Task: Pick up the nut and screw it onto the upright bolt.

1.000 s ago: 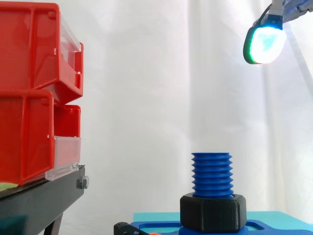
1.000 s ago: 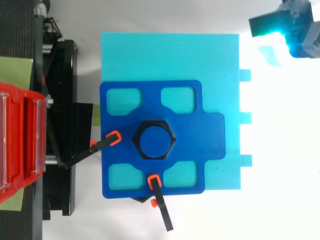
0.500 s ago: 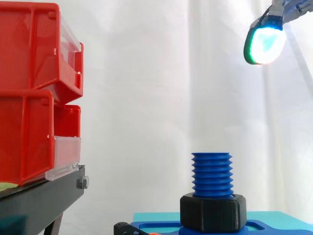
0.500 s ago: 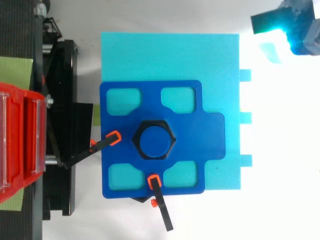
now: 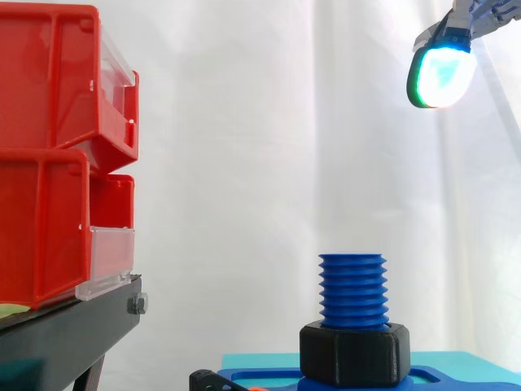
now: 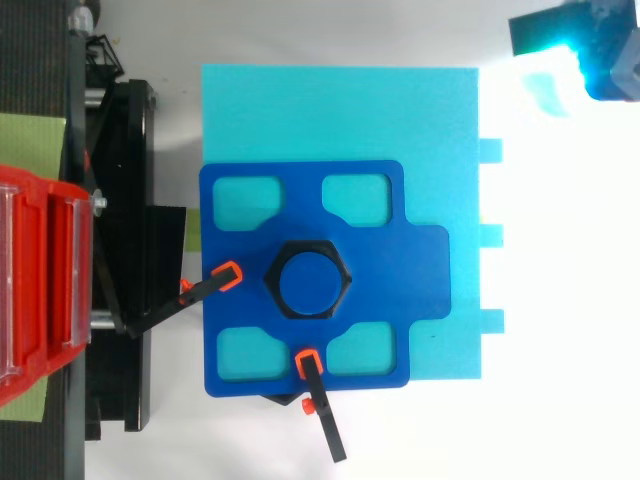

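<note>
Seen from the side, the black nut [image 5: 354,353] sat low on the blue upright bolt [image 5: 352,289], at the foot of the thread, with several turns standing bare above it. The hand [image 5: 440,72] hung high at the upper right, well apart from both and touching nothing. I could not tell whether it was spread or closed. The red bins [image 5: 49,163] stood off to the left on their black stand [image 5: 73,330].

From above, the nut ringed the bolt squarely in the middle of the blue fixture plate [image 6: 420,260]. The plate lay on a cyan foam pad [image 6: 440,110] and was held by two orange-tipped clamps [image 6: 225,276]. The hand was at the far upper right corner, beyond the pad's edge.

Judgement: pick-up and threading looked complete, and nothing seemed left but clearing away. How tight the nut was could not be judged.
</note>
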Robot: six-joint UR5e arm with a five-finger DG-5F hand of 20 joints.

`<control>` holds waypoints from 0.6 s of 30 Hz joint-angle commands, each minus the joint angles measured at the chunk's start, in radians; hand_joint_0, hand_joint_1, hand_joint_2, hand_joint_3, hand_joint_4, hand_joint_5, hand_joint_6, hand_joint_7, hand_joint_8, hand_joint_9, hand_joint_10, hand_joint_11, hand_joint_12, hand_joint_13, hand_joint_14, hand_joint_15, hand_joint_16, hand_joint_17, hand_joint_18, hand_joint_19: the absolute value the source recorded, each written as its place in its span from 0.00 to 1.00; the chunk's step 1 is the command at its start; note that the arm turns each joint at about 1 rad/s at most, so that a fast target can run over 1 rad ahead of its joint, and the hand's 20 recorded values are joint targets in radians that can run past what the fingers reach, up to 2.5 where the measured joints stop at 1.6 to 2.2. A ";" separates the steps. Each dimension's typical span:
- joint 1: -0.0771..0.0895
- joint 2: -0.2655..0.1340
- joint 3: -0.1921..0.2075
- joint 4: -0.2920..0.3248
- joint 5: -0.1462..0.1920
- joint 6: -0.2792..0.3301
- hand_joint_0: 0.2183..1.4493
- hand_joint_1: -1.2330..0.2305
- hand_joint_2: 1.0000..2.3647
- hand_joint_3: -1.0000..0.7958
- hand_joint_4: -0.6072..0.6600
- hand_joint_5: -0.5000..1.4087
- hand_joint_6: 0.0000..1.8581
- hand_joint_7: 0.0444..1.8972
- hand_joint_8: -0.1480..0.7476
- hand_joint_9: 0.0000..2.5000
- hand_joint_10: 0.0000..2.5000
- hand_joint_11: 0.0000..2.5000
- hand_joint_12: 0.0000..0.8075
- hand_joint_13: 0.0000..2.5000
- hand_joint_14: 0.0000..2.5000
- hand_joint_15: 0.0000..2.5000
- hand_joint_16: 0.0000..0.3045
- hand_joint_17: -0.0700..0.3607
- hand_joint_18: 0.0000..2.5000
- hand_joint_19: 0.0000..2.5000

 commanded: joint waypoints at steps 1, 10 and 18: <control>0.000 0.000 0.000 0.000 0.000 0.000 0.17 0.51 0.00 0.28 0.64 0.11 0.27 0.31 0.53 0.07 0.00 0.00 0.53 0.07 0.00 0.00 0.20 0.47 0.03 0.00; 0.000 0.000 0.000 0.000 0.000 0.000 0.21 0.52 0.00 0.28 0.64 0.13 0.27 0.33 0.53 0.12 0.00 0.00 0.51 0.09 0.00 0.00 0.18 0.45 0.06 0.00; 0.000 0.000 0.000 0.000 0.000 0.000 0.23 0.52 0.00 0.28 0.68 0.14 0.27 0.36 0.57 0.15 0.00 0.00 0.52 0.11 0.00 0.00 0.19 0.47 0.08 0.00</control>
